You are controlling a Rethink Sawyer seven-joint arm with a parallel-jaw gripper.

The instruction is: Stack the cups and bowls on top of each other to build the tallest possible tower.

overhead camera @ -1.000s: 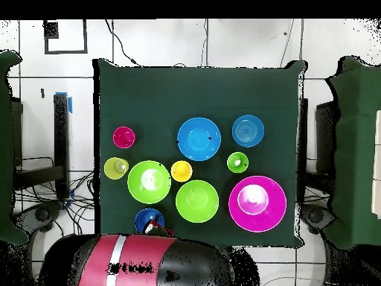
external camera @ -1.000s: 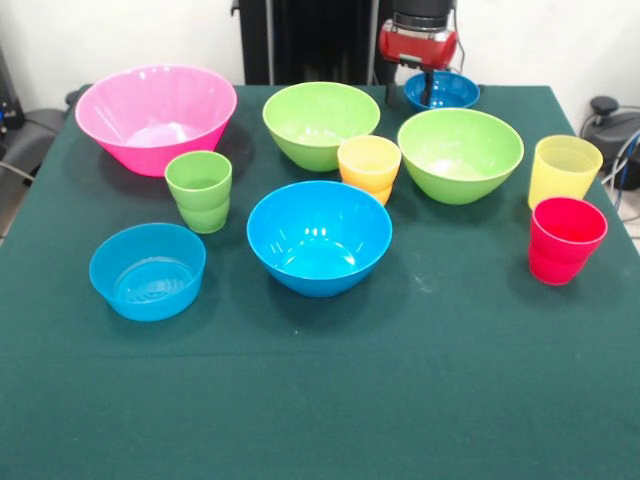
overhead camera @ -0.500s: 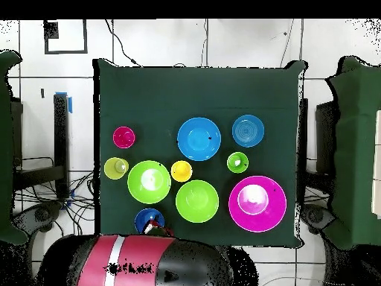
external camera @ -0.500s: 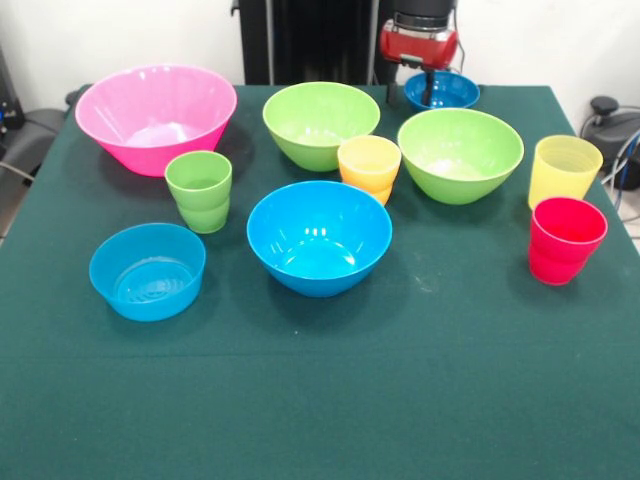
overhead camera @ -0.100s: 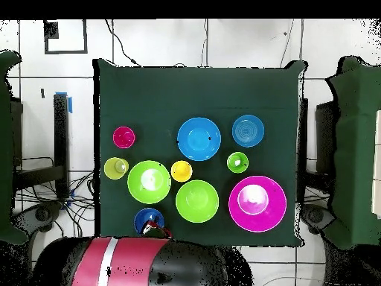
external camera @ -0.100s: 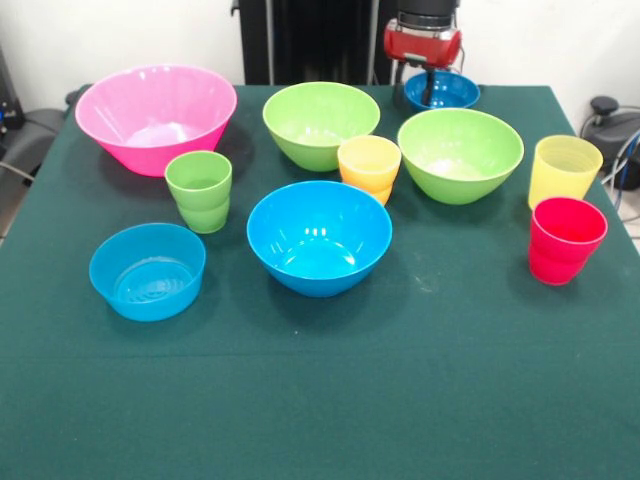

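Nothing stacked: all cups and bowls stand upright and separate on the green table point(external camera @ -0.100s: 320, 400). Front view, far row: pink bowl point(external camera @ -0.100s: 157, 117) at left, lime bowl point(external camera @ -0.100s: 321, 123) at centre, second lime bowl point(external camera @ -0.100s: 460, 153) to its right, dark blue bowl point(external camera @ -0.100s: 442, 91) behind that one at the far edge. Orange cup point(external camera @ -0.100s: 369, 166) sits between the two lime bowls, just in front. Green cup point(external camera @ -0.100s: 199, 190) stands just in front of the pink bowl. Blue bowl point(external camera @ -0.100s: 319, 236) is central; light blue bowl point(external camera @ -0.100s: 147, 270) is nearer, at left. Yellow cup point(external camera @ -0.100s: 564, 171) and red cup point(external camera @ -0.100s: 565, 240) stand close together at right. Gripper point(external camera @ -0.100s: 430, 88) hangs at the dark blue bowl, dark fingers reaching down at its rim; whether the jaws are open or closed on it, cannot tell.
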